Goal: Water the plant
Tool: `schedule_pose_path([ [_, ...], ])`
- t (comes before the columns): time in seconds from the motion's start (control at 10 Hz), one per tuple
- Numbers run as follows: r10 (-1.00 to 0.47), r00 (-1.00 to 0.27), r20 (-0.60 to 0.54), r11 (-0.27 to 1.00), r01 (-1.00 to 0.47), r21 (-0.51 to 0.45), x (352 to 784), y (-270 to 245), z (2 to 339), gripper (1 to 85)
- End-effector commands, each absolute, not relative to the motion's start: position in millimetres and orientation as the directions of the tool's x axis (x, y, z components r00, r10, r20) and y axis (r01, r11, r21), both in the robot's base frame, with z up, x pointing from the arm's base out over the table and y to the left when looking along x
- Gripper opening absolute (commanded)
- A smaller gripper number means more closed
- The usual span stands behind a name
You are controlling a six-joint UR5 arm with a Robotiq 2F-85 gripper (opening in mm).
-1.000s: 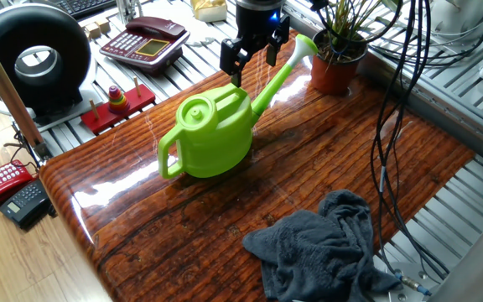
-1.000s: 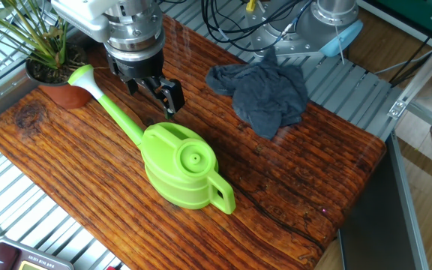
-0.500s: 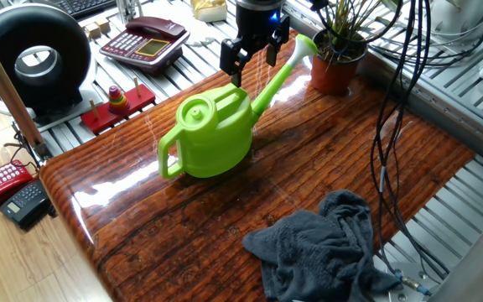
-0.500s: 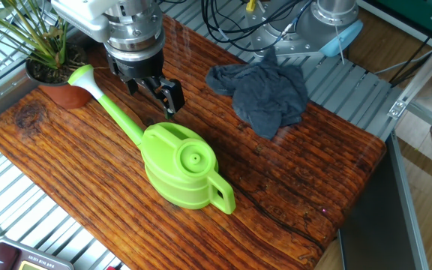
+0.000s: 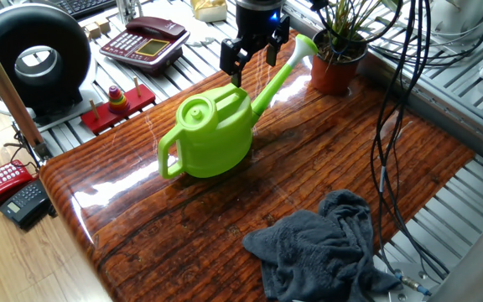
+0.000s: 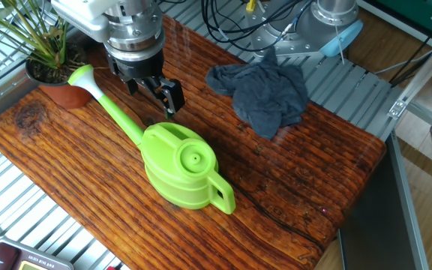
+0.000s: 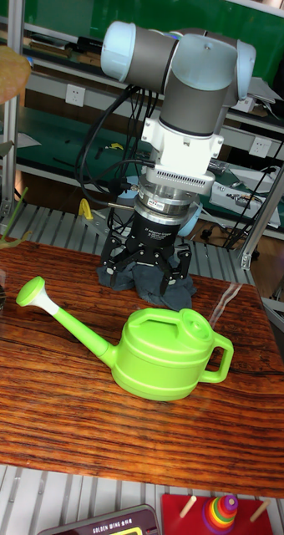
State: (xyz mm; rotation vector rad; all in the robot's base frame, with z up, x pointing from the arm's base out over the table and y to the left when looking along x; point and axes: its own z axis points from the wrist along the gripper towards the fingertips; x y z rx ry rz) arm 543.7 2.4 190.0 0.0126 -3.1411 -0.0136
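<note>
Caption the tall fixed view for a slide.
Open gripper hovers near the green watering can standing on the wooden table.

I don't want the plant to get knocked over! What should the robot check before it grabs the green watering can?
1. Gripper open: ok, jaws apart, holding nothing.
2. Watering can upright on the table: ok.
3. Can gripped: not ok, the gripper is above it, with no hold on it.
4. Spout aimed at the plant: ok, its tip is beside the pot.
5. Water inside the can: cannot tell.
6. Grey cloth out of the way: ok, it lies apart from can and plant.
</note>
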Motion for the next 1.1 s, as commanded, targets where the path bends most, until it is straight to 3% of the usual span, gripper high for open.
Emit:
schedule_pose_path([
  [0.0, -0.186, -0.982, -0.046, 0.983, -0.185, -0.011, 555.9, 3.0, 189.8, 1.0],
  [0.4, -0.165, -0.985, -0.040, 0.986, -0.164, -0.026, 555.3, 6.3, 188.5, 1.0],
  [0.6, -0.134, -0.991, -0.002, 0.988, -0.134, -0.080, 547.4, -3.4, 189.3, 1.0],
  [1.0, -0.409, -0.901, 0.143, 0.906, -0.419, -0.050, 512.5, -3.3, 198.3, 1.0],
])
